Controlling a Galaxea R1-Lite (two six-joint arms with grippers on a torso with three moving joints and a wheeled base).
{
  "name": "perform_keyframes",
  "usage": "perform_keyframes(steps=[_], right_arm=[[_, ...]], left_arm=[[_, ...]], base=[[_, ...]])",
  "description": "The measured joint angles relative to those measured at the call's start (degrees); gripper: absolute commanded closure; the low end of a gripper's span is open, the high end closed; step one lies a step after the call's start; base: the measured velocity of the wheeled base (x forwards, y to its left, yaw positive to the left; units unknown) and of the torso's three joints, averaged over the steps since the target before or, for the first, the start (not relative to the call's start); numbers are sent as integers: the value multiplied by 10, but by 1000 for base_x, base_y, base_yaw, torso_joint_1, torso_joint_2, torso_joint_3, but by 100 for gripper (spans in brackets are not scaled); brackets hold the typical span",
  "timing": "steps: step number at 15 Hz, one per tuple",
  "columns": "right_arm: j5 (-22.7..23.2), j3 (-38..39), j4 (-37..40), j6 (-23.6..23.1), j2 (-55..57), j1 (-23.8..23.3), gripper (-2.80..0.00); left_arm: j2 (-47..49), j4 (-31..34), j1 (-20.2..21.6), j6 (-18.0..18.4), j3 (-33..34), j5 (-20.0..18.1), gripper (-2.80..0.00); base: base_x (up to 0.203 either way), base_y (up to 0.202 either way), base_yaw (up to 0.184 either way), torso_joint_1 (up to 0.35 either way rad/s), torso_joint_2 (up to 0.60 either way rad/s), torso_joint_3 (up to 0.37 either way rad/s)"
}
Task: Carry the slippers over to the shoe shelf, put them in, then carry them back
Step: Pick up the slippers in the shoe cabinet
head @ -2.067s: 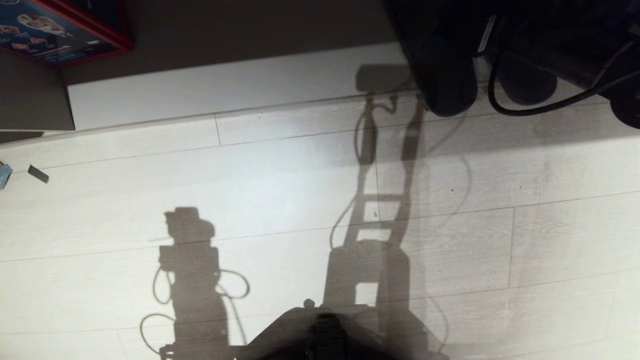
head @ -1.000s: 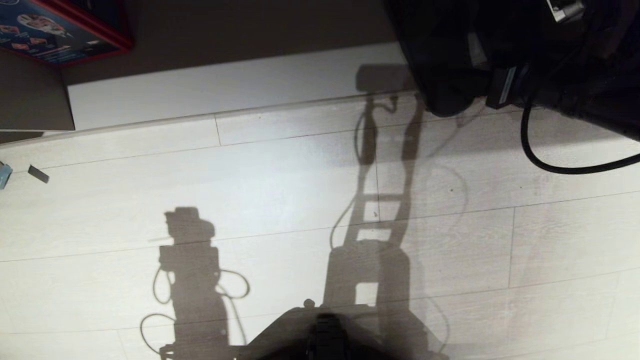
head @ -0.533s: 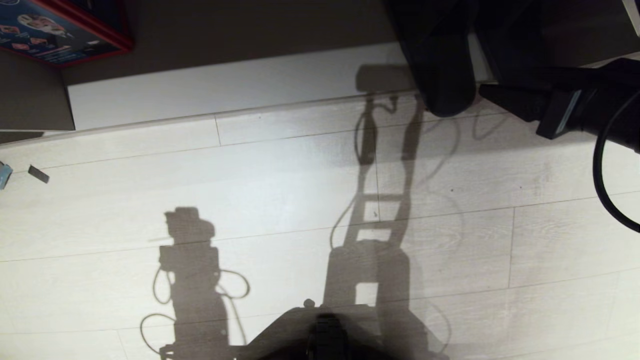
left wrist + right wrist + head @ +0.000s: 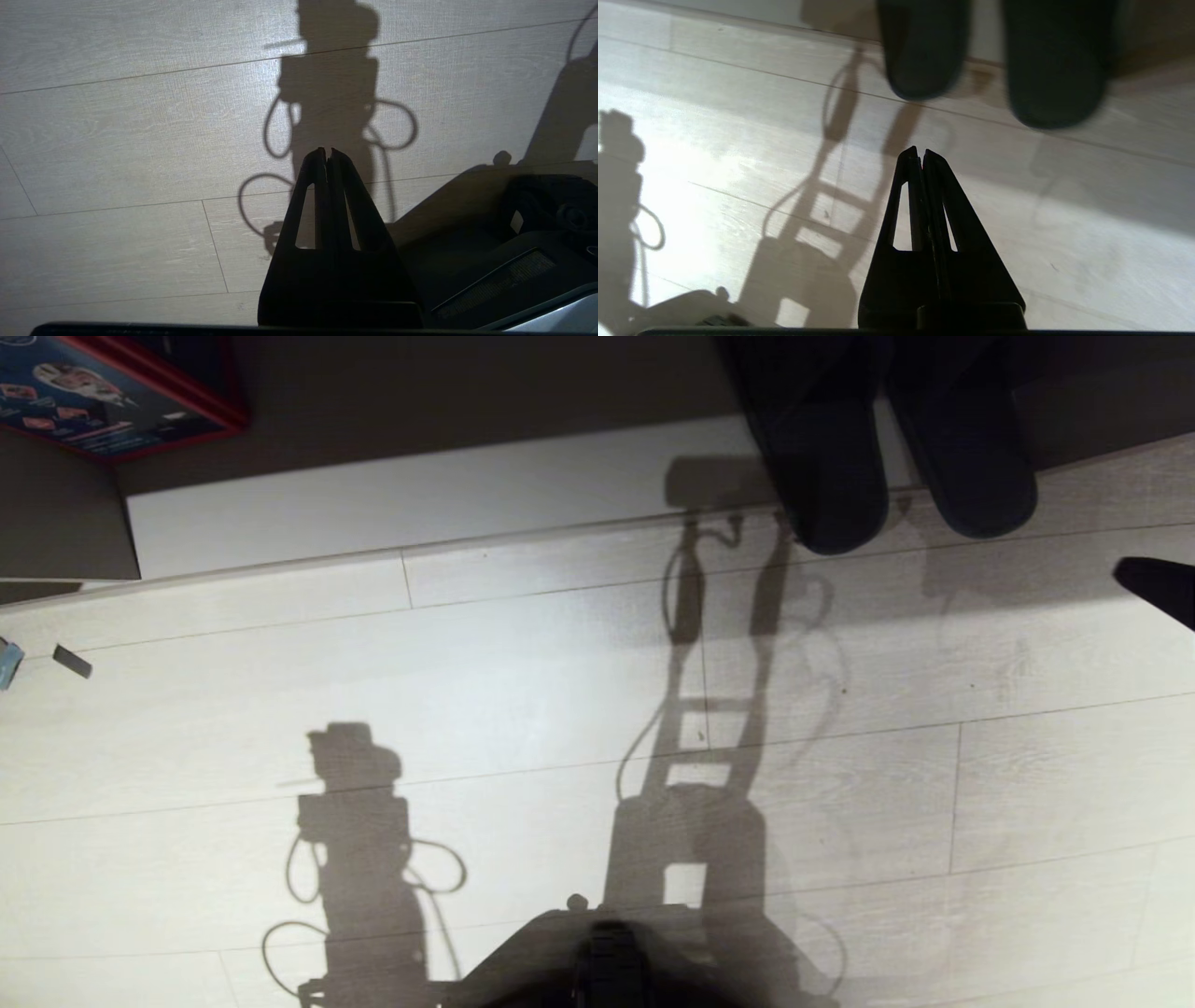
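**Slippers resting in the shelf opening, both grippers empty**

Head view: the slippers (image 4: 887,457), a dark pair, lie side by side at the upper right, their rounded ends projecting over the front edge of the pale base board of the shoe shelf (image 4: 420,504) onto the light plank floor (image 4: 523,672). The rest of each slipper runs back into the shadowed opening and cannot be made out. The right gripper (image 4: 1158,586) shows only as a dark tip at the right edge, apart from the slippers and holding nothing. Long shadows of the robot fall across the floor.

Right wrist view: the right gripper (image 4: 920,151) has its fingers pressed together with nothing between them; it is over bare floor, short of the two slipper ends (image 4: 990,56).

Left wrist view: the left gripper (image 4: 327,151) is likewise closed and empty, hanging above the floor beside the robot's dark base (image 4: 514,242).

Other items: a red-edged box (image 4: 103,392) with a blue printed face sits at the upper left; its printing is too small to read. A small dark scrap (image 4: 71,660) lies on the floor at the left edge.
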Motion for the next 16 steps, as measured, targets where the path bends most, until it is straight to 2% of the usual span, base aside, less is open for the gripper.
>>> perform_keyframes(steps=[7,12,14,16], right_arm=[[5,174,27,64,-279,-105,0],[14,361,41,104,-404,-125,0],[6,390,98,115,-456,-127,0],[-29,398,167,109,-497,-128,0]], left_arm=[[0,0,0,0,0,0,0],[0,0,0,0,0,0,0],[0,0,0,0,0,0,0],[0,0,0,0,0,0,0]], base=[[0,0,0,0,0,0],[0,0,0,0,0,0],[0,0,0,0,0,0],[0,0,0,0,0,0]])
